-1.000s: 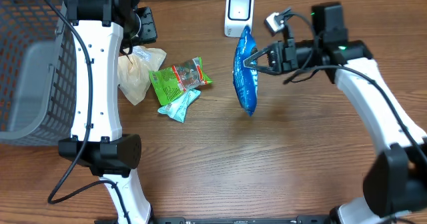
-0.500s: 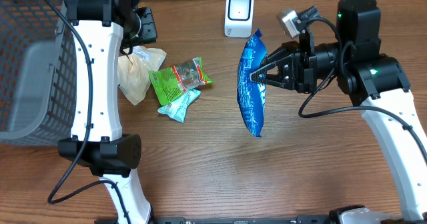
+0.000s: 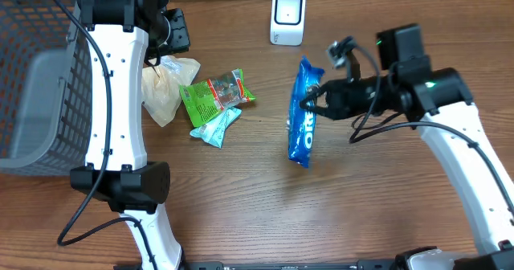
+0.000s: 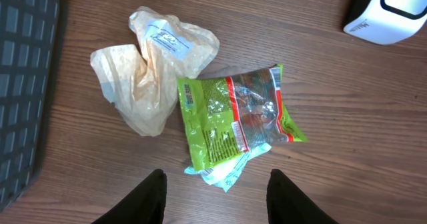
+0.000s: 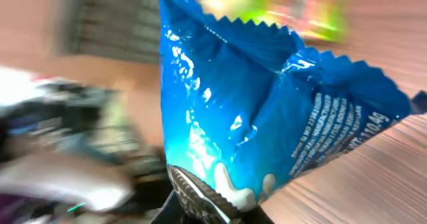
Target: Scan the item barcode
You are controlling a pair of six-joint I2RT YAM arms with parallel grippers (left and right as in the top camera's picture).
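We see a wooden table (image 3: 241,206) with a grey mesh basket (image 3: 32,77) filling its left edge. On the right side, the right claw (image 3: 309,100) reaches in toward the middle of the table. It meets the blue biscuit packet (image 3: 303,125) on the packet's right edge, near the top. The packet runs lengthwise away from the claw toward the near side of the table, with white lettering down its face. We cannot tell whether its lower end touches the wood.

In the right wrist view, the fingers are pinched nearly together on the packet's bottom edge, and its crimped end stands up in front of the lens. The rest of that view is blurred.

The white scanner (image 3: 287,17) stands at the far edge of the table. It is well apart from the packet, beyond its upper end and slightly to the left.

The left claw (image 4: 217,187) hangs above the wood with its fingers parted and nothing between them. Just beyond it lie a crumpled beige bag (image 4: 150,71) and a green packet (image 4: 233,117) touching the bag's right side. A pale packet (image 4: 223,174) pokes out from under the green one.
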